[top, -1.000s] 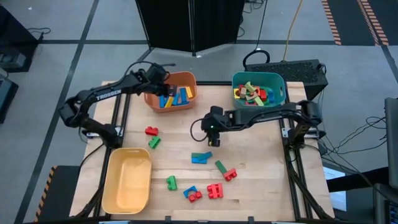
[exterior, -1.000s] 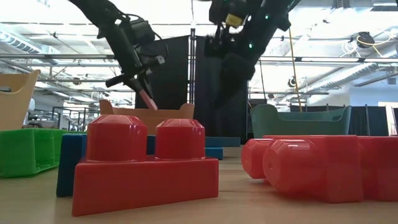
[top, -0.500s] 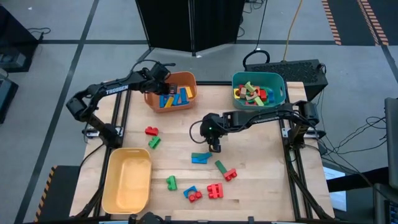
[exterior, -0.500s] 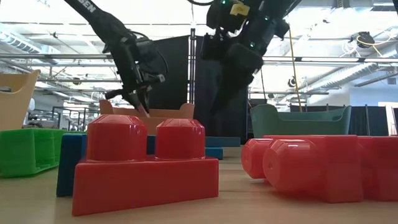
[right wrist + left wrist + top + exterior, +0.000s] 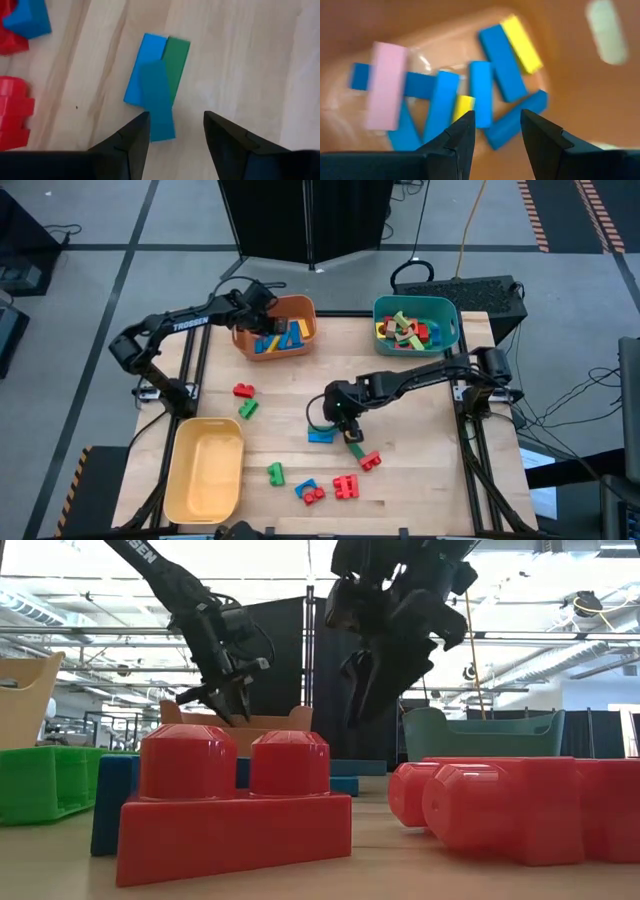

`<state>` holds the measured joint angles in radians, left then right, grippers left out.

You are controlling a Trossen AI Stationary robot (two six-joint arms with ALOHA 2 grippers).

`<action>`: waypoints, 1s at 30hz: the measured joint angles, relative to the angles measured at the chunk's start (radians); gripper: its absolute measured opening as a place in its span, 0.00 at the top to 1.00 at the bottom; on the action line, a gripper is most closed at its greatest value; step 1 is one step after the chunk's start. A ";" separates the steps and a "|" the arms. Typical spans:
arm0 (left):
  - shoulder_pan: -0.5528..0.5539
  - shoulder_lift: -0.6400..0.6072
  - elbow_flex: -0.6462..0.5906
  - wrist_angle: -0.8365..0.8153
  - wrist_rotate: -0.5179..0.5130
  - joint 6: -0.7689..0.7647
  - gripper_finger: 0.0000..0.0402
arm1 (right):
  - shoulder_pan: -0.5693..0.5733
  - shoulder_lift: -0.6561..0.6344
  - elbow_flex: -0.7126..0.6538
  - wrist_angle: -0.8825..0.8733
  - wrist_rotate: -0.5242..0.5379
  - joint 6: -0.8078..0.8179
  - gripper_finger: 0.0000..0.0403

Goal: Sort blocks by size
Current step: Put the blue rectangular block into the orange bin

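My left gripper [image 5: 497,117] hangs open over the orange bin [image 5: 300,308] at the far left, holding nothing. Below it a pink bar [image 5: 385,85] lies across blue bars [image 5: 482,92], with yellow bars [image 5: 520,42] apart from it on the bin floor. My right gripper [image 5: 175,117] stands open above mid-table [image 5: 343,422], slanting down, nothing between its fingers. Just ahead of it lie a blue bar [image 5: 145,65] and a green bar [image 5: 177,57] side by side on the wood, with a teal bar [image 5: 159,107] resting on top of them. In the low view both grippers [image 5: 225,700] [image 5: 362,690] are clear of the table.
The teal bin [image 5: 445,330] at the far right holds mixed blocks. A yellow bin [image 5: 205,470] stands near left. Loose blocks lie scattered: red [image 5: 243,391], green [image 5: 248,409], green [image 5: 275,473], blue and red [image 5: 308,492], red [image 5: 346,486], green [image 5: 353,448], red [image 5: 370,460].
My left gripper has sunk toward the orange bin with a pink bar, opened and let it go; the bar now lies in the bin. My right gripper has turned and moved toward the near edge, down to the blue, green and teal bars.
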<state>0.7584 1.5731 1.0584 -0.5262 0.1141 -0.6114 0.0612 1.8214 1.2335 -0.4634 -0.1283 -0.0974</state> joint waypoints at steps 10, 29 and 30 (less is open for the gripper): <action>-0.087 -0.064 0.000 -0.005 0.131 0.016 0.62 | 0.039 0.062 0.002 0.013 -0.029 -0.108 0.57; -0.254 -0.100 0.001 -0.001 0.106 -0.036 0.62 | 0.046 0.112 0.001 0.019 0.028 -0.075 0.74; -0.262 -0.100 0.001 0.004 0.111 -0.031 0.62 | 0.046 0.112 0.001 0.020 0.028 -0.069 0.77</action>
<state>0.4968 1.4734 1.0592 -0.5218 0.2252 -0.6428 0.1070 1.9331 1.2343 -0.4433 -0.1005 -0.1665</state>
